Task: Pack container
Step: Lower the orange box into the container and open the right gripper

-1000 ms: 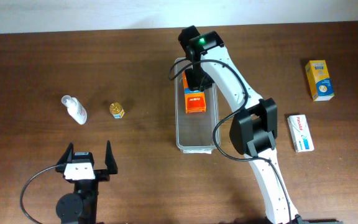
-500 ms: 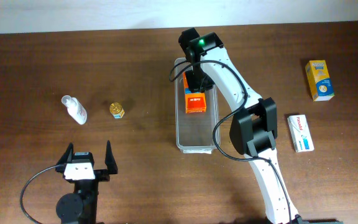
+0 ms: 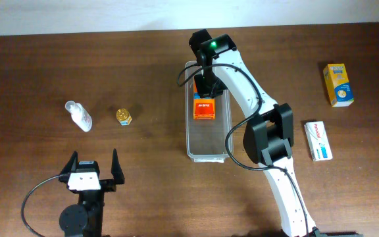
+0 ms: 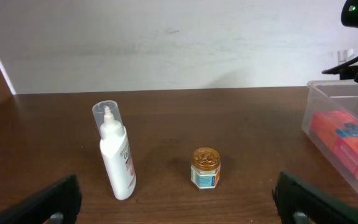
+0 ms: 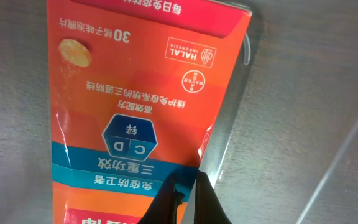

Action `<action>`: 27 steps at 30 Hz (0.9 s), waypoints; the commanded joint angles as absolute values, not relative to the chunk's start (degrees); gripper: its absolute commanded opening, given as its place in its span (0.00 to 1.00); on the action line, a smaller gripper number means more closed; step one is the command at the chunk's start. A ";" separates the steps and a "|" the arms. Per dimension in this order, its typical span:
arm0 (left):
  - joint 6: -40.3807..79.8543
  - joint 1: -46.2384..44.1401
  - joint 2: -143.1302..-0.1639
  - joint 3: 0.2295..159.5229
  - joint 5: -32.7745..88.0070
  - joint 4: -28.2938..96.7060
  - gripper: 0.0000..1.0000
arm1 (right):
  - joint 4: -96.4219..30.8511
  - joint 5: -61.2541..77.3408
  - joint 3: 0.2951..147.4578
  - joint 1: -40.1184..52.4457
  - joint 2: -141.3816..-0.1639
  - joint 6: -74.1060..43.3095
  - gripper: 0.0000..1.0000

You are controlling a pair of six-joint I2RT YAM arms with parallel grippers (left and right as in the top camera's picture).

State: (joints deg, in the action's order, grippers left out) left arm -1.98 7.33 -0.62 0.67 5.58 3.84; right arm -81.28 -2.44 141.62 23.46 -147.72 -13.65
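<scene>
The container (image 3: 207,143), a long clear bin, lies at the table's middle, and its far end (image 4: 321,94) shows at the right of the left wrist view. An orange box (image 3: 204,108) lies flat inside its far half. My right gripper (image 3: 208,88) reaches down into the bin, shut, with its tips (image 5: 188,186) against the right edge of the orange box (image 5: 135,93) and the clear floor (image 5: 291,124) beside them. Nothing is held. My left gripper (image 3: 95,159) stands open near the front left, empty (image 4: 179,202).
A white spray bottle (image 3: 79,116) (image 4: 118,162) and a small gold-lidded jar (image 3: 124,116) (image 4: 205,168) lie on the left, ahead of the left gripper. At the right lie a yellow box (image 3: 338,84) and a white-and-blue box (image 3: 318,140).
The orange box has slid slightly left inside the bin, with the shut right gripper against it. The left arm has not moved.
</scene>
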 commanded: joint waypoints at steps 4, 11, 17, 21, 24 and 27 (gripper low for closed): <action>-2.66 7.22 -0.30 0.51 5.58 4.14 0.99 | -80.95 -4.10 140.79 23.92 -148.62 -13.74 0.04; -2.66 7.22 -0.30 0.51 5.58 4.14 0.99 | -80.90 -6.96 140.79 23.92 -148.59 -13.72 0.04; -2.68 7.22 -0.30 0.51 5.58 4.14 0.99 | -80.03 -6.04 140.79 23.88 -148.59 -13.72 0.04; -2.68 7.22 -0.30 0.51 5.58 4.14 0.99 | -80.05 -1.72 140.79 23.88 -148.59 -13.74 0.04; -2.68 7.25 -0.30 0.51 5.58 4.14 1.00 | -80.01 1.61 140.79 23.88 -148.59 -13.74 0.04; -2.68 7.22 -0.30 0.51 5.58 4.14 0.99 | -80.03 2.42 140.79 23.88 -148.59 -13.74 0.04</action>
